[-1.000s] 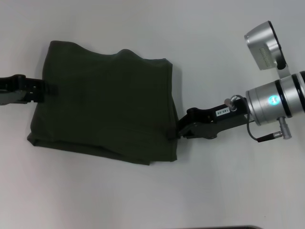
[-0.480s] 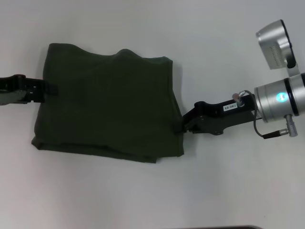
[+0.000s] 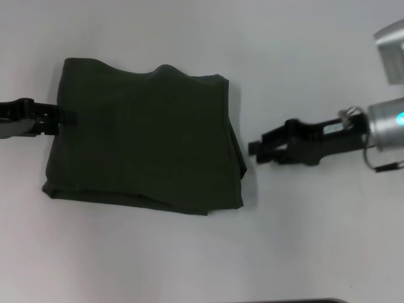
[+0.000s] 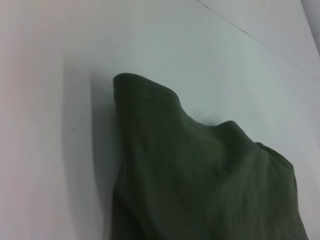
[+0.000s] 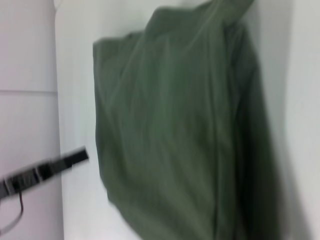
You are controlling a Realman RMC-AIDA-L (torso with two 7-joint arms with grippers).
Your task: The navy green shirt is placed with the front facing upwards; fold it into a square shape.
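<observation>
White table (image 3: 158, 265), right gripper (image 3: 254, 149) seemingly shirt-free.

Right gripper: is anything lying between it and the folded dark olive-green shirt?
Nothing visible does. Only bare white table separates the right gripper from the dark olive-green shirt. The left gripper sits at the shirt's opposite edge.

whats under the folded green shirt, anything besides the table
Only the white table shows around the navy green shirt, which lies flat in layers. Whatever its layers cover cannot be seen. No lettering shows on top.
</observation>
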